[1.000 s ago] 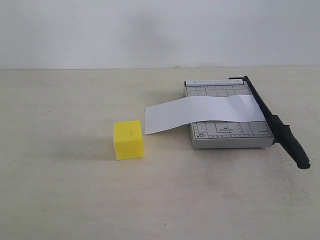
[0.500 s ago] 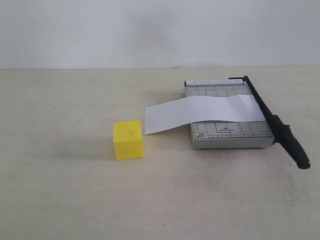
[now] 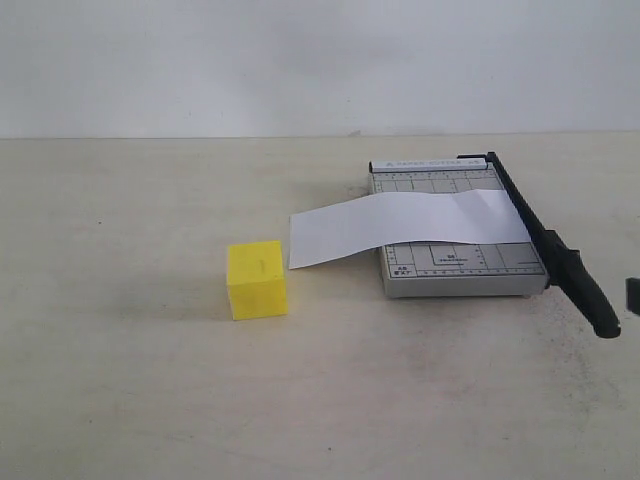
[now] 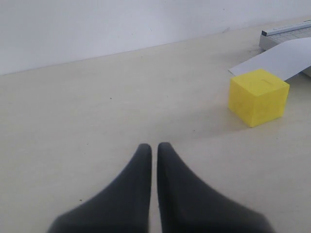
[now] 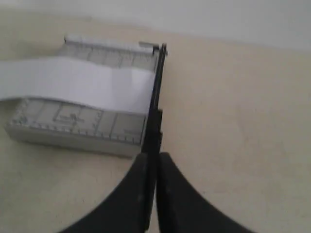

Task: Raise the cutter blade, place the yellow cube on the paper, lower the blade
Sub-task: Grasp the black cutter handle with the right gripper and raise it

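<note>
The cutter blade lies flat along the trimmer base, paper draped across it awaiting the yellow cube nearby; left claw and right claw pinched together, right facing the blade

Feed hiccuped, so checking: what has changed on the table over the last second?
A dark part, probably the right arm, has entered at the exterior view's right edge near the cutter blade handle. Nothing was grasped or released. The yellow cube, paper and lowered blade have not moved.
</note>
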Controlling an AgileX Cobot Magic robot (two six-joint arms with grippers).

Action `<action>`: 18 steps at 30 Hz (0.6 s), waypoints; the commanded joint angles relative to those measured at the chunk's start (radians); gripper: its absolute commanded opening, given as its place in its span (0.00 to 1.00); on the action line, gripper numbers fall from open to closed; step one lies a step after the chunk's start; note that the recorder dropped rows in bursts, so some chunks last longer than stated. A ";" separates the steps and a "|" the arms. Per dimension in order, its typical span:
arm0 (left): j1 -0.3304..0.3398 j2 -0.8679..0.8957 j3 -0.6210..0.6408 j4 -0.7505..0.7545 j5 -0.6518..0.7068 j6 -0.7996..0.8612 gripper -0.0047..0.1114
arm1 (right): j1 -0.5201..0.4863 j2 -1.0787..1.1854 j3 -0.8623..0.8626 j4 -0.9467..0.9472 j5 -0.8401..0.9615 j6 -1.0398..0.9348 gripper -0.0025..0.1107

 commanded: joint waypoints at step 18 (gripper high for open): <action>0.001 -0.003 0.003 -0.008 -0.003 0.002 0.08 | 0.001 0.622 -0.163 0.007 -0.030 0.078 0.54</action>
